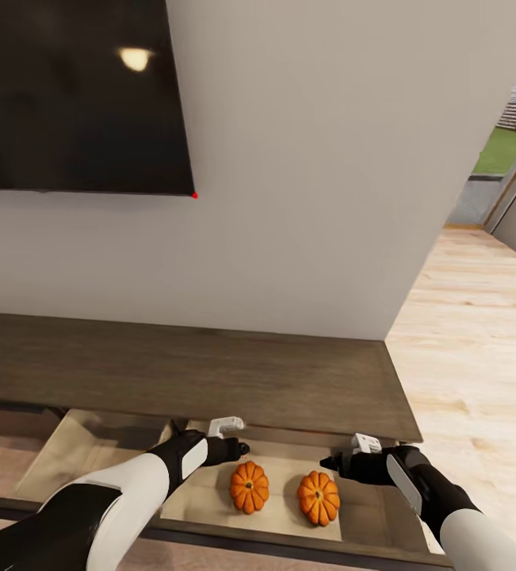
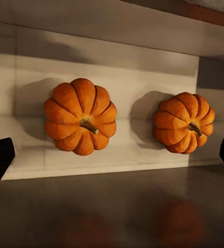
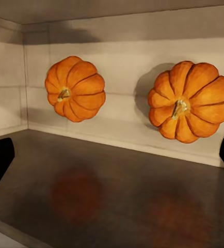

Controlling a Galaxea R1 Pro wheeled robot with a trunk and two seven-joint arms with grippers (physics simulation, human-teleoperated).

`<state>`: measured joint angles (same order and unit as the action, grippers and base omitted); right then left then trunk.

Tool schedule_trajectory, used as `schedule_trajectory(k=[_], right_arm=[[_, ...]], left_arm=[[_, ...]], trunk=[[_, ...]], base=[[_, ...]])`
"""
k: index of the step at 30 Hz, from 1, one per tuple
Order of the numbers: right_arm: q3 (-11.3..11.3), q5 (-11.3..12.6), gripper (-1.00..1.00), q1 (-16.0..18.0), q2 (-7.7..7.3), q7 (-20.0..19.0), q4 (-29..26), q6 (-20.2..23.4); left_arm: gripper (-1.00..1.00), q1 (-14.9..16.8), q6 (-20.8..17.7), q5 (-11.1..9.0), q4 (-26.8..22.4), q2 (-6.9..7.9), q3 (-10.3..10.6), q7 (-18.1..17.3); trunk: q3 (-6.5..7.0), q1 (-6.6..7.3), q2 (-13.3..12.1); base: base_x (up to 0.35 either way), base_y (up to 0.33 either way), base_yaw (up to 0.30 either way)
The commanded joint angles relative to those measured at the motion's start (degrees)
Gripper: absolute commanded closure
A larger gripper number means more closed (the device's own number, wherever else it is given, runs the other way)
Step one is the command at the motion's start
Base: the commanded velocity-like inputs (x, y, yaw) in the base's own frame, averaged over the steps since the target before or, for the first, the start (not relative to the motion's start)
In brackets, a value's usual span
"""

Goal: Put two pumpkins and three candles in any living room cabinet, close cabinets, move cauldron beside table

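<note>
Pumpkins: two small ribbed orange pumpkins sit side by side in the open drawer of the long dark brown wooden cabinet.
Left gripper: wide, empty, at 10 o'clock of the left pumpkin.
Right gripper: wide, empty, at 1 o'clock of the right pumpkin.
Do well: lift both arms clear, then push the drawer shut slowly.

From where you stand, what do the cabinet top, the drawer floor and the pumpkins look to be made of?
The cabinet top looks like dark brown wood, matt, with faint grain streaks. The drawer floor looks like pale, smooth board, possibly laminate. The two pumpkins have ribbed orange skin with a slight sheen and short woody stems. All are renders, so this is appearance only.
</note>
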<state>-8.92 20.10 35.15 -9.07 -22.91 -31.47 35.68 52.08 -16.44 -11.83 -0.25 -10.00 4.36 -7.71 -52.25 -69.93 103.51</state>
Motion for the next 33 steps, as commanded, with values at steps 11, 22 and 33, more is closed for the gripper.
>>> schedule_trajectory(k=[11, 22, 33], right_arm=[[-0.26, 0.11, -1.0, 0.0, -0.07, -0.03, -0.03, 0.11], [-0.22, 0.11, -1.0, 0.0, -0.07, -0.03, 0.01, 0.1], [-0.19, 0.19, -1.0, 0.0, -0.07, -0.09, 0.08, 0.06]], left_arm=[[-1.0, -0.02, -0.02, -0.57, -0.1, 0.0, 0.47, -0.03], [-1.0, -0.01, 0.02, -0.57, -0.06, 0.0, 0.47, -0.02], [-1.0, -0.01, 2.69, -0.57, 0.06, 0.0, 0.48, 0.06]], trunk=[[0.92, 0.0, 0.02], [1.89, 0.0, 0.02], [2.83, 0.0, 0.02]], base=[[0.0, 0.22, 0.062], [-0.158, 0.005, 0.064], [-0.114, -0.001, -0.059]])
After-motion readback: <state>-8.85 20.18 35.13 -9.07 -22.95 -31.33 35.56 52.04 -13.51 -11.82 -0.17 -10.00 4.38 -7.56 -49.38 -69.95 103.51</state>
